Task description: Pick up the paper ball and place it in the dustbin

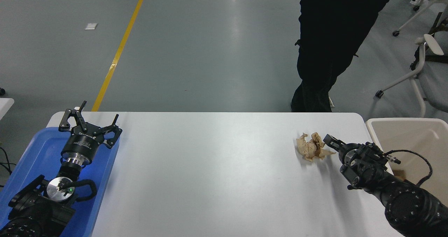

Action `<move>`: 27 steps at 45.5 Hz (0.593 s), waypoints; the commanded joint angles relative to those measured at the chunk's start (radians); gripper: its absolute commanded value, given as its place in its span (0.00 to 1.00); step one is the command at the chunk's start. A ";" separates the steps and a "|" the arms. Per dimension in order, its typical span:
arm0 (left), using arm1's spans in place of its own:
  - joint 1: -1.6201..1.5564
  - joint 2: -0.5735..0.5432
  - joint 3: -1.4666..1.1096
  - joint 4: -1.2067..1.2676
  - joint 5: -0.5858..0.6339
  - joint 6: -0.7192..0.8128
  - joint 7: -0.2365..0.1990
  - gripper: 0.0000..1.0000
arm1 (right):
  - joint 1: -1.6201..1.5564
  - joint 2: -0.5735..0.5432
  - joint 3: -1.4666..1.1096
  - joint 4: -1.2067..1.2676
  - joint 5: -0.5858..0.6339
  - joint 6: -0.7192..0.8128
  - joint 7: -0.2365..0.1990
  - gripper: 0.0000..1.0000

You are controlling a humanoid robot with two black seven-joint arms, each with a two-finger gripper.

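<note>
The paper ball point(312, 147), a wrinkly tan-brown wad, lies on the white table point(210, 167) at the right, near the far edge. My right gripper point(330, 141) comes in from the lower right and its tip is at the ball's right side, touching or almost touching it. I see it side-on and cannot tell how it stands. The cream-beige dustbin point(413, 139) stands just off the table's right end, behind the right arm. My left gripper point(90, 122) is parked at the lower left, open and empty.
A shallow blue tray point(38, 149) lies under the left arm at the table's left end. A person in dark clothes point(332, 37) stands at the far side, behind the ball. Office chairs point(423, 55) stand at the upper right.
</note>
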 commanded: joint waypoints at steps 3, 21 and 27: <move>0.000 0.000 0.000 0.000 0.001 0.000 0.000 0.99 | 0.025 -0.016 0.021 0.008 -0.001 0.004 0.000 1.00; 0.000 0.000 0.000 0.000 0.001 0.000 0.000 0.99 | 0.281 -0.231 -0.023 0.520 -0.001 0.018 -0.003 1.00; 0.000 0.000 0.000 0.000 -0.001 0.000 0.000 0.99 | 0.404 -0.277 -0.152 0.694 -0.001 0.030 -0.003 1.00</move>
